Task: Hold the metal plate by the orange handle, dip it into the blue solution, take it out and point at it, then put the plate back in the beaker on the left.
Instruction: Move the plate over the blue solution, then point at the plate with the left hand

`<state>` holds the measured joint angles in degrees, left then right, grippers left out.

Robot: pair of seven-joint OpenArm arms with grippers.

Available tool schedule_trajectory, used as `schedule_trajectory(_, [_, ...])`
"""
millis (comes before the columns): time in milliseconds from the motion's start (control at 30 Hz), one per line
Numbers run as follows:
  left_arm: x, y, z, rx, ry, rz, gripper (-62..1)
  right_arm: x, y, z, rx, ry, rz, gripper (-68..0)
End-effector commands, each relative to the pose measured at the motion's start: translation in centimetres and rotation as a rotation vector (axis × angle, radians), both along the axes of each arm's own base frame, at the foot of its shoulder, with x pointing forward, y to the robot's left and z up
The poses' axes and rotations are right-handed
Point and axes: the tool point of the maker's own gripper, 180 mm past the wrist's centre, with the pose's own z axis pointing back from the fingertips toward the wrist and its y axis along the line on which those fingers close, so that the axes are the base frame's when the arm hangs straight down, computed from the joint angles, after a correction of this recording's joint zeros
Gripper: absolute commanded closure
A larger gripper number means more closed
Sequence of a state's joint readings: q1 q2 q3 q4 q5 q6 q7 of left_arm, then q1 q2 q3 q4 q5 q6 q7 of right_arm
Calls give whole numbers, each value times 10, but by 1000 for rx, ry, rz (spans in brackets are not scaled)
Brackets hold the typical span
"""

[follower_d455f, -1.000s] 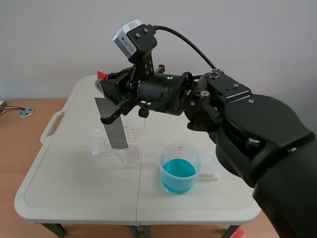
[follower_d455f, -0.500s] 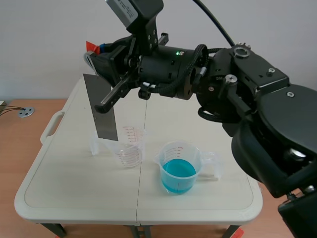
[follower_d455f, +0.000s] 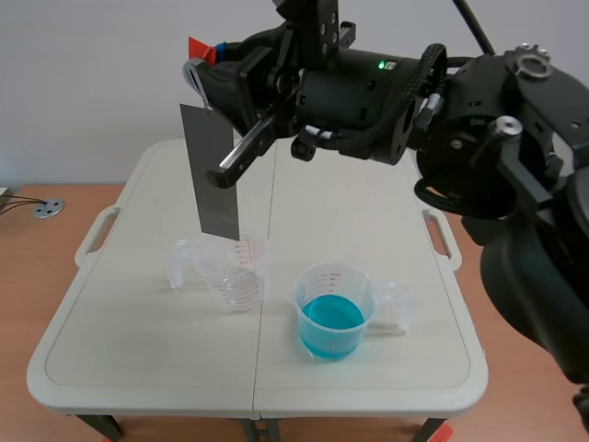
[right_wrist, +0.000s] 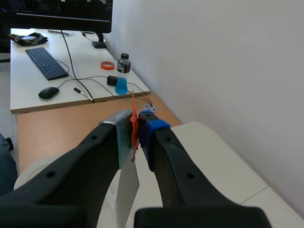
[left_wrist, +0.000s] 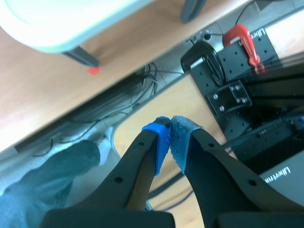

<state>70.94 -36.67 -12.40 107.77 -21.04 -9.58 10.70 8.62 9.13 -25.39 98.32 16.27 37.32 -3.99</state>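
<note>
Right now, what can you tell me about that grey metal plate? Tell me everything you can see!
The metal plate is a flat, thin, dull grey strip, long and rectangular. It hangs in the air almost upright, slightly tilted. The orange handle at its top is pinched in the right claw. Its lower edge is by the rim of the clear beaker, left of the blue solution. Only the claw clearly touches it.

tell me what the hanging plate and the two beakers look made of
Metal plate: thin, flat, matt grey sheet with straight edges, likely metal. Left beaker: see-through, with a red printed scale and a moulded handle, so probably clear plastic, though glass cannot be ruled out. Right beaker: same clear look, holding the blue solution.
</note>
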Motion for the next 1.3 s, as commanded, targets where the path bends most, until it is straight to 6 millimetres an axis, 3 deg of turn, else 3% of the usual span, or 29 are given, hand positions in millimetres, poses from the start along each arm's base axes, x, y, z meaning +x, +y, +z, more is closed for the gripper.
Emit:
schedule_trajectory(0, [6, -4, 4, -17, -22, 0, -15, -3, -6, 17, 34, -41, -6, -15])
schedule_trajectory(367, [42, -4, 14, -17, -130, -1, -15, -26, -30, 28, 26, -82, -43, -15])
schedule_trajectory(633, [80, -7, 30, -28, -247, -15, -15, -38, -48, 30, 12, -84, -87, -15])
schedule_trajectory(1067, [137, -56, 66, -117, -437, -209, -15, -46, -82, 13, -5, -25, -162, -15])
schedule_trajectory(1267, [156, -78, 64, -165, -456, -321, -15, -49, -92, 9, -13, -20, -172, -15])
